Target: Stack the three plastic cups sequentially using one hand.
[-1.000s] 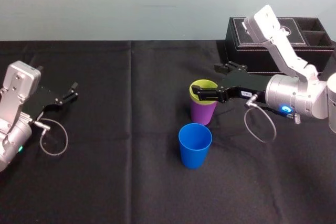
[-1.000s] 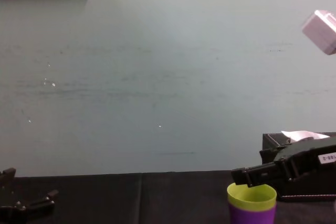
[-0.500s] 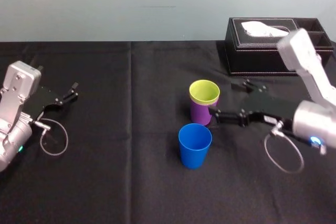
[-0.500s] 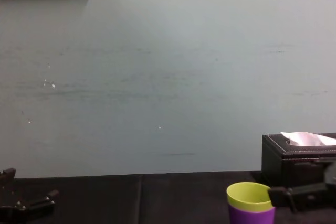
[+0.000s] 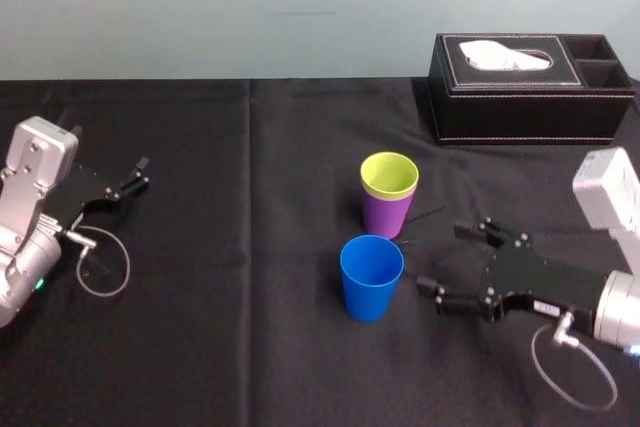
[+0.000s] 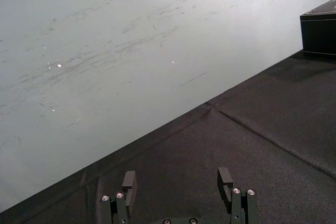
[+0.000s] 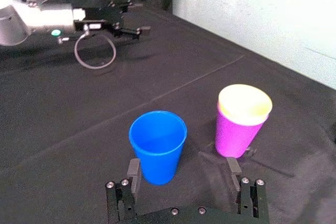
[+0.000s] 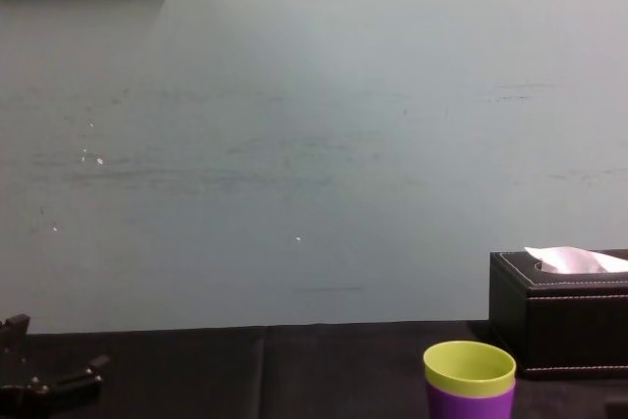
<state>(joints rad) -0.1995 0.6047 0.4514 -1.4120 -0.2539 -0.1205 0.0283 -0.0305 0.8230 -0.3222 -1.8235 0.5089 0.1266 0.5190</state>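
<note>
Black cloth on the table (image 5: 250, 367), teal wall behind. The yellow-green cup (image 5: 389, 175) sits nested in the purple cup (image 5: 385, 215) at frame centre, upright. The blue cup (image 5: 371, 277) stands alone just below them, apart from the pair. None of the three has moved in the last second.

My right gripper (image 5: 442, 257) has. A second ago it was at the yellow-green rim, half a second ago low beside the purple cup. Now it's back in the lower right, just right of the blue cup, not touching. Its fingers (image 7: 133, 170) are spread wide, holding nothing.

The tissue box (image 5: 530, 97) at upper right is no longer crossed by my arm. My left gripper (image 5: 140, 174) is parked at the left edge, fingers apart, unchanged.
</note>
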